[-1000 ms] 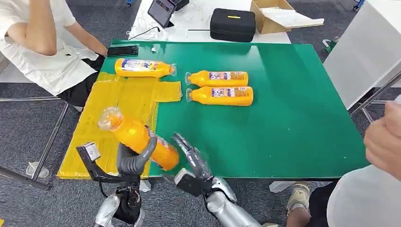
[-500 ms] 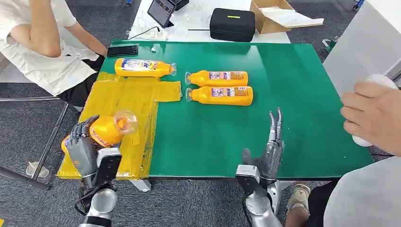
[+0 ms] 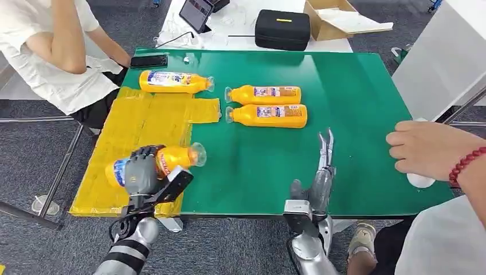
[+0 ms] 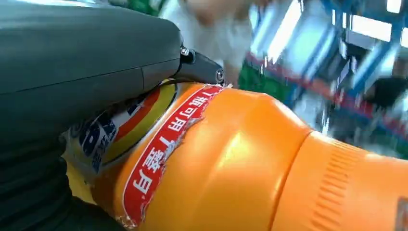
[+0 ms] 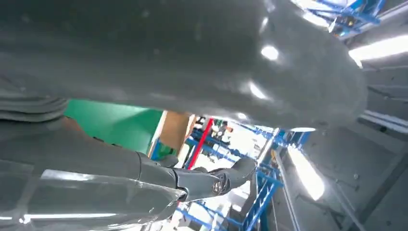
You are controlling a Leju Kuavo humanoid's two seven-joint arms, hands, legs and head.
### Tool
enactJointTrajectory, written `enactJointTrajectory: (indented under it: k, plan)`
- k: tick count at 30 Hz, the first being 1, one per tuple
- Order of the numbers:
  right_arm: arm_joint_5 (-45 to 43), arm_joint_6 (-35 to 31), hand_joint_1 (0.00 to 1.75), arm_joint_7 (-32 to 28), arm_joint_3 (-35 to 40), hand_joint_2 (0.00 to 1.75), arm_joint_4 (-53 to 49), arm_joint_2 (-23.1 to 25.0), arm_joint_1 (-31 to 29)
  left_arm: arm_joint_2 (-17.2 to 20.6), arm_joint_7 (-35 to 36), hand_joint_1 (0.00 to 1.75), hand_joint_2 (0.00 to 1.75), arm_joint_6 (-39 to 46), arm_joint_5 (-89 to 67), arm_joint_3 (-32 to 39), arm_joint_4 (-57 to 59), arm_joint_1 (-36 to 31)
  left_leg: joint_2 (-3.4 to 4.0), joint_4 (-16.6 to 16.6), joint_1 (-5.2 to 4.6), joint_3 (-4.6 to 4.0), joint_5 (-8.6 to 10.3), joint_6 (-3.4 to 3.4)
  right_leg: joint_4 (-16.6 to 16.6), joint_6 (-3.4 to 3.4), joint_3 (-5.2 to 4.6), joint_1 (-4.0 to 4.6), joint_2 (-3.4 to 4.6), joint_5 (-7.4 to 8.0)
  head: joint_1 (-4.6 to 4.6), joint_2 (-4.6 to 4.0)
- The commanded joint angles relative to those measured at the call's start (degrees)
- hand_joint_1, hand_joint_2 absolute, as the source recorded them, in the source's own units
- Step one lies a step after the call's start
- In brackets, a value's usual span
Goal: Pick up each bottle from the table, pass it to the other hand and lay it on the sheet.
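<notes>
Currently my left hand [image 3: 140,172] grasps an orange bottle [image 3: 166,160] around its labelled middle, holding it roughly level above the near part of the yellow sheet [image 3: 143,123], with the clear cap pointing toward the green table [image 3: 355,97]. The left wrist view confirms the grip: fingers [image 4: 72,57] wrap over the bottle's label [image 4: 159,144]. Judged from this, the hand-over is complete and the step in hand is the laying-down. The next move calls for lowering the bottle until its side rests flat on the sheet, then releasing, with care that it does not roll off the near edge. Further along, one bottle [image 3: 175,81] lies on its side at the far edge of the sheet; it rests mostly on the green table, not fully on the sheet. Two more bottles [image 3: 266,94] [image 3: 269,115] lie side by side on the bare table, just beside each other, still to be picked up. My right hand [image 3: 321,172] is released and holds nothing, its fingers extended and pointing away from me over the near edge of the table. At the right, a person's hand [image 3: 427,149] holds a white object above the table's right edge, well apart from the bottles.
</notes>
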Motion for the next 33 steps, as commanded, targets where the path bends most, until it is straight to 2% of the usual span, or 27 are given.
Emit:
enactJointTrajectory:
  k: [1, 2, 3, 4, 5, 6, 7, 8, 10, 15, 17, 18, 19, 20, 21, 24, 27, 33]
  plan:
    - [-2.1, 0.0, 0.00, 0.0, 4.3, 0.00, 7.4, -2.5, -3.3, 3.5, 6.2, 1.17, 1.75, -4.6, -1.9, -8.0, 18.1, -8.0, 0.10, -0.1, -0.01, 0.39, -0.08, 0.05, -0.1, -0.10, 0.35, 0.03, 0.01, -0.06, 0.00, 0.00]
    - [-2.2, 0.0, 0.00, 0.0, 4.4, 0.00, 7.5, -2.5, -3.4, 3.6, 6.4, 1.17, 1.75, -5.1, -2.0, -8.1, 18.2, -8.1, 0.05, -0.1, 0.01, 0.27, -0.05, 0.04, -0.1, -0.07, 0.24, 0.04, -0.02, -0.04, 0.02, 0.00]
    - [-2.3, 0.0, 0.00, 0.0, 4.5, 0.00, 7.6, -2.6, -3.4, 3.6, 6.8, 0.68, 1.75, -5.8, -2.1, -8.3, 18.4, -8.2, 0.06, -0.1, -0.02, 0.41, -0.08, 0.07, -0.1, -0.10, 0.37, 0.02, -0.04, -0.08, 0.00, 0.00]
    - [-2.8, 0.0, 0.00, 0.0, 4.7, 0.00, 8.3, -2.7, -3.6, 3.6, 7.9, 0.51, 1.75, -8.3, -2.4, -8.8, 19.3, -8.8, 0.07, -0.1, -0.03, 0.33, -0.06, 0.05, -0.1, -0.07, 0.29, 0.01, -0.01, -0.06, 0.02, 0.00]
    - [-2.8, 0.0, 0.00, 0.0, 4.7, 0.00, 8.3, -2.7, -3.6, 3.6, 7.9, 0.51, 1.75, -8.3, -2.4, -8.8, 19.3, -8.8, 0.12, -0.1, -0.02, 0.47, -0.10, 0.07, -0.1, -0.11, 0.43, 0.03, 0.01, -0.08, 0.00, 0.02]
    - [-3.1, 0.0, 0.00, 0.0, 5.0, 0.00, 8.6, -2.9, -3.9, 3.7, 8.2, 0.23, 1.75, -9.6, -2.5, -9.1, 19.5, -9.0, 0.13, -0.1, -0.02, 0.39, -0.07, 0.06, -0.1, -0.09, 0.35, 0.01, 0.04, -0.04, 0.00, 0.00]
    - [-3.2, 0.0, 0.00, 0.0, 5.3, 0.00, 8.9, -3.1, -4.0, 4.0, 8.9, 0.07, 1.75, -12.1, -2.6, -9.6, 19.5, -9.3, 0.13, -0.1, 0.01, 0.27, -0.05, 0.04, -0.1, -0.06, 0.24, 0.03, 0.08, 0.00, 0.02, 0.00]
    - [-3.4, 0.0, 0.00, 0.0, 5.3, 0.00, 9.0, -3.1, -4.1, 4.1, 9.3, 0.03, 1.75, -13.1, -2.6, -9.8, 19.5, -9.4, 0.21, -0.1, -0.03, 0.55, -0.11, 0.09, -0.1, -0.13, 0.49, 0.03, 0.08, -0.06, 0.00, 0.00]
    - [-3.8, 0.0, 0.00, 0.0, 5.7, 0.00, 9.2, -3.2, -4.3, 4.4, 9.2, 0.00, 1.75, -15.4, -2.7, -10.3, 19.9, -9.8, 0.13, -0.1, -0.01, 0.25, -0.04, 0.03, -0.1, -0.05, 0.22, 0.01, 0.08, 0.01, 0.02, 0.00]
    - [-4.6, 0.0, 0.00, 0.0, 6.0, 0.00, 9.6, -3.4, -4.6, 4.6, 8.5, 0.00, 1.75, -17.9, -1.9, -10.2, 20.0, -9.9, 0.09, -0.1, -0.01, 0.36, -0.04, 0.05, -0.1, -0.07, 0.35, 0.02, 0.02, -0.02, 0.00, 0.00]
    - [-7.5, 0.1, 0.00, 0.0, 8.1, 0.00, 11.2, -4.4, -5.4, 4.5, 5.1, 0.00, 1.75, -22.1, 2.8, -8.3, 18.6, -9.1, 0.06, -0.1, -0.02, 0.32, -0.01, 0.04, 0.0, -0.05, 0.35, 0.00, -0.02, 0.00, -0.02, 0.00]
    - [-9.1, 3.3, 0.00, 0.0, 8.2, 0.00, 13.4, -4.5, -6.1, 4.6, 2.3, 0.00, 1.75, -24.5, 5.2, -8.1, 17.8, -8.4, 0.19, -0.1, -0.03, 0.51, -0.05, 0.08, -0.1, -0.08, 0.52, 0.00, 0.07, 0.00, 0.00, 0.00]
    - [-9.8, 3.4, 0.00, 0.0, 8.3, 1.75, 12.9, -4.5, -6.0, 4.7, 0.2, 0.00, 1.75, -26.6, 7.2, -7.8, 17.4, -7.9, 0.16, -0.1, -0.02, 0.47, -0.03, 0.06, -0.1, -0.06, 0.50, 0.01, 0.05, 0.01, 0.02, 0.00]
    - [-9.8, 3.4, 0.00, 0.0, 8.3, 1.75, 12.9, -4.5, -6.0, 4.7, 0.2, 0.00, 1.75, -26.6, 7.2, -7.8, 17.4, -7.9, 0.30, -0.2, -0.06, 0.70, -0.06, 0.11, -0.1, -0.11, 0.67, 0.00, 0.14, 0.02, 0.02, 0.00]
    - [-9.8, 3.4, 0.00, 0.0, 8.3, 1.75, 12.9, -4.5, -6.0, 4.7, 0.2, 0.00, 1.75, -26.6, 7.2, -7.8, 17.4, -7.9, 0.14, -0.1, -0.04, 0.48, -0.01, 0.06, -0.1, -0.06, 0.50, -0.02, 0.05, 0.02, 0.00, 0.00]
    - [-10.3, 3.2, 0.00, 0.0, 9.2, 1.75, 13.0, -4.8, -6.3, 5.0, -4.0, 0.00, 1.75, -32.6, 11.2, -7.8, 16.4, -7.1, 0.04, -0.1, -0.05, 0.70, 0.00, 0.06, -0.1, -0.06, 0.77, -0.02, -0.06, -0.02, 0.02, 0.00]
    - [-10.9, 3.5, 0.00, 0.0, 9.5, 1.75, 13.0, -4.8, -6.6, 5.1, -7.4, 0.00, 1.75, -34.6, 14.1, -8.0, 14.3, -6.0, -0.20, -0.1, -0.05, 0.74, 0.06, 0.08, -0.1, -0.03, 0.86, -0.02, -0.25, -0.03, 0.00, 0.00]
    - [-10.9, 3.5, 0.00, 0.0, 9.5, 1.75, 13.0, -4.8, -6.6, 5.1, -7.4, 0.00, 1.75, -34.6, 14.1, -8.0, 14.3, -6.0, -0.26, -0.1, -0.06, 0.77, 0.13, 0.10, -0.1, -0.05, 0.91, -0.03, -0.33, 0.01, 0.00, 0.02]
